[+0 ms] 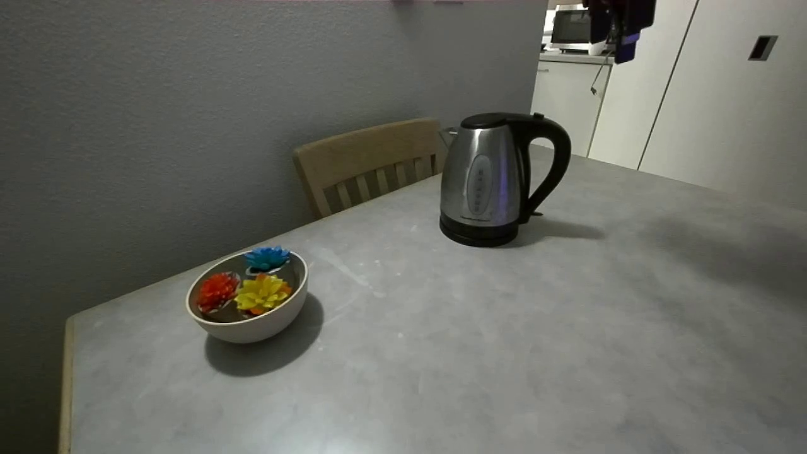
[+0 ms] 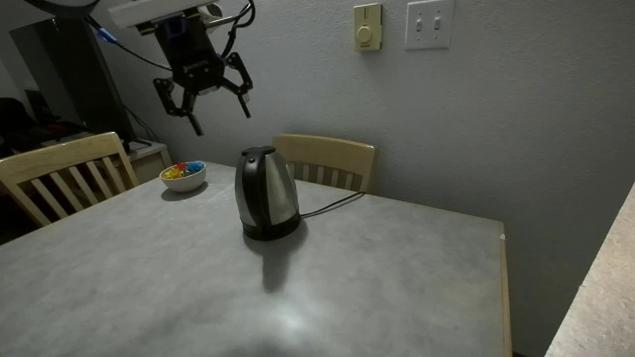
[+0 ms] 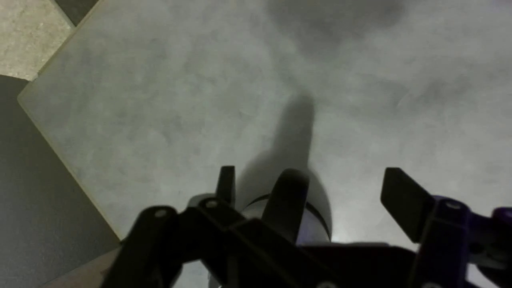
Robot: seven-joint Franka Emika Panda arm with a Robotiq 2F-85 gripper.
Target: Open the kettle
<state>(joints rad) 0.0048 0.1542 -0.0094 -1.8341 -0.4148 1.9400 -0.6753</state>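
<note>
My gripper points down above the mottled grey tabletop, fingers spread wide. Brushed-steel electric kettle, curved black handle, stands near far edge.

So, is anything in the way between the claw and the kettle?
Nothing visible. The claw hangs open, higher than the kettle, with no object showing between them; the bowl stands off to one side.
</note>
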